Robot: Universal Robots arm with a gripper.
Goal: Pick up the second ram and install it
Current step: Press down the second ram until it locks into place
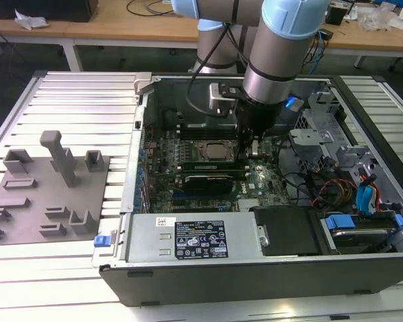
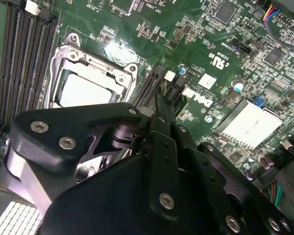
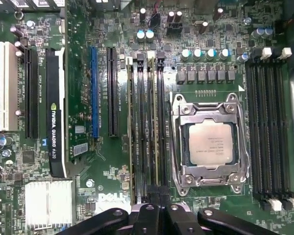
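The arm reaches down into the open computer case (image 1: 363, 201), which lies on its side on the slatted bench (image 1: 74, 100); the gripper (image 1: 247, 153) hangs low over the motherboard (image 1: 255, 181), just beside the CPU socket (image 1: 211, 151) on the exterior view's right; in the first wrist view the gripper (image 3: 157, 211) sits directly over the bank of memory slots (image 3: 146, 127) next to the CPU socket (image 3: 210, 142), and a thin stick standing on edge, seemingly the second ram (image 3: 151, 122), runs down one of those slots with its far end under the jaws; the jaws look drawn close together over that end, though whether they actually pinch the stick I cannot tell; in the second wrist view the gripper (image 2: 161, 115) points at the end of the same slots (image 2: 154, 85) beside the socket (image 2: 90, 83); a black graphics card (image 3: 56, 112) stands in a slot further off; a grey fixture tray (image 1: 47, 194) lies on the bench, well apart from the case.
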